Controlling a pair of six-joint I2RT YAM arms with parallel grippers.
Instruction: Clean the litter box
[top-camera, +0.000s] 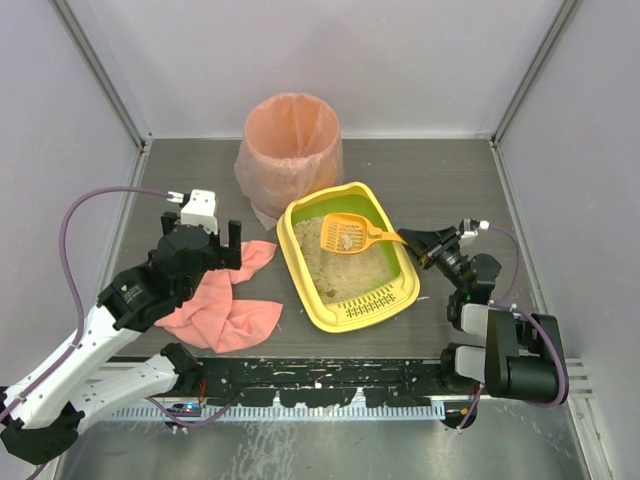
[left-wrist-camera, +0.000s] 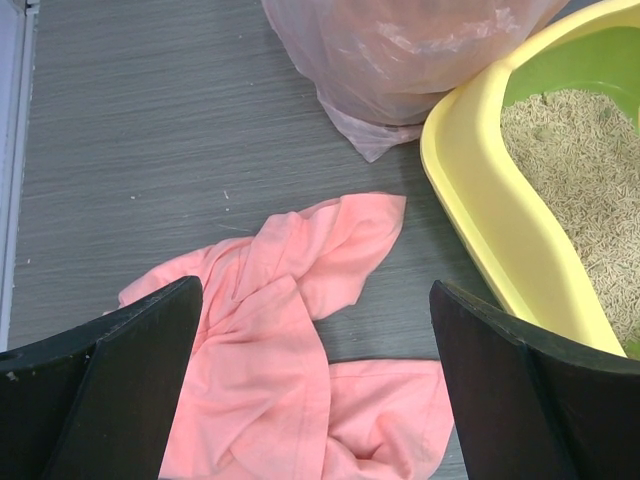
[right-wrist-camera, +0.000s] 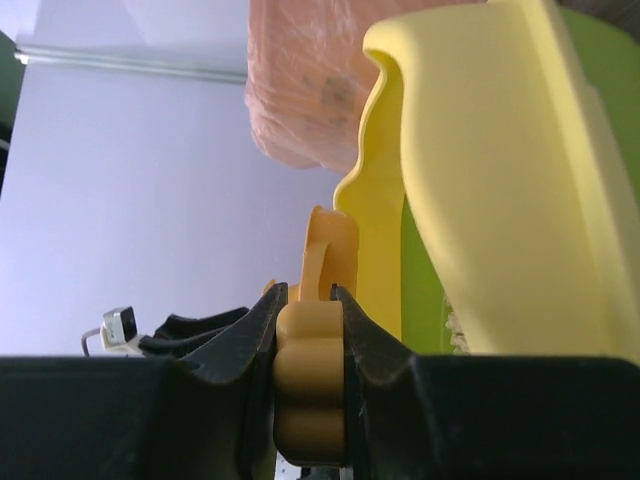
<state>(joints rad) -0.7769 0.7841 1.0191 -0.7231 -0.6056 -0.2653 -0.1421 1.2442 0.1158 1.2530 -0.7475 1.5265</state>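
Observation:
The yellow litter box (top-camera: 400, 262) with a lime-green inside and beige litter lies mid-table, its slotted grate (top-camera: 366, 309) at the near end. Its rim shows in the left wrist view (left-wrist-camera: 480, 190) and its wall in the right wrist view (right-wrist-camera: 500, 170). My right gripper (top-camera: 412, 240) is shut on the handle of an orange slotted scoop (top-camera: 346, 233), which is held over the litter with pale clumps in it. The handle shows between the jaws in the right wrist view (right-wrist-camera: 310, 385). My left gripper (top-camera: 228, 250) is open and empty above a pink cloth (left-wrist-camera: 290, 330).
A tall round pink-lined bin (top-camera: 291, 146) stands behind the litter box, touching its far corner, and shows in the left wrist view (left-wrist-camera: 400, 50). The pink cloth (top-camera: 235, 300) lies left of the box. Grey walls enclose the table on three sides.

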